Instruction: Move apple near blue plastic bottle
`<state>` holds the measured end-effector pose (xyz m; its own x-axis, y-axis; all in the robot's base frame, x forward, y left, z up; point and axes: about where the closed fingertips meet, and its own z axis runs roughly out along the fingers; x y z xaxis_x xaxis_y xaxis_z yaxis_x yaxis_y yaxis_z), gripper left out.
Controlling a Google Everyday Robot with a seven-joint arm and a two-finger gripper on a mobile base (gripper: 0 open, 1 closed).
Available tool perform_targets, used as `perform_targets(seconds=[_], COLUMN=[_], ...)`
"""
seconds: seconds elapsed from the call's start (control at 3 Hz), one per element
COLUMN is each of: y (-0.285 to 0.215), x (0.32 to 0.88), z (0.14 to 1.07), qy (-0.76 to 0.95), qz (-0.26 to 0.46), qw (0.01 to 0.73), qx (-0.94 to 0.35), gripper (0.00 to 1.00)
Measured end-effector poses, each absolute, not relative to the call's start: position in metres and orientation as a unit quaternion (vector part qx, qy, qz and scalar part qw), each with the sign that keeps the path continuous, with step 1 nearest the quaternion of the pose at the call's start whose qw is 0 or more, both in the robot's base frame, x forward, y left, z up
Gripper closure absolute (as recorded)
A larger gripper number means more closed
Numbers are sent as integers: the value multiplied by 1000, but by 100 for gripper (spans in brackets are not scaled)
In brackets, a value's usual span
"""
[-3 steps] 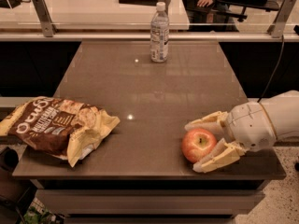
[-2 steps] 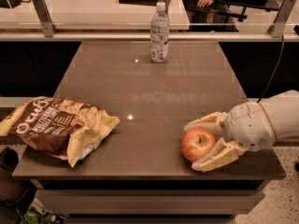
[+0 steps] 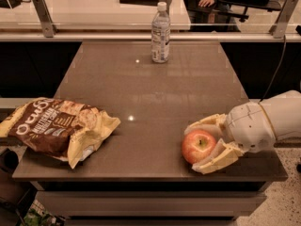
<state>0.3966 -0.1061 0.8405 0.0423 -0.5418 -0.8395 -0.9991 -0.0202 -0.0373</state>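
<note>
Camera view: gripper [image 3: 192,148] at the table's [image 3: 155,88] 4 o'clock, both fingers closed against the apple [image 3: 199,145], which rests on the tabletop. Blue plastic bottle [image 3: 161,33] upright at 12 o'clock, well apart. Chip bag [image 3: 59,128] at 8 o'clock.

The table [image 3: 155,93] top is smooth brown with a soft sheen. The apple [image 3: 198,145] has glossy, waxy skin. At the table's front right the tool [image 3: 194,148], matt cream plastic, clasps it. The blue plastic bottle [image 3: 161,32] is clear shiny plastic, and the crisp bag [image 3: 56,128] is crinkled glossy foil
</note>
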Motion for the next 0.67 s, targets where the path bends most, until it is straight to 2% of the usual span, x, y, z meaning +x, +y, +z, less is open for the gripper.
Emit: perform_targets(seconds=[0.67], y=[-116], x=[410], z=[853], qy=[610], qz=[320], qw=[351], qx=[-634], gripper=[100])
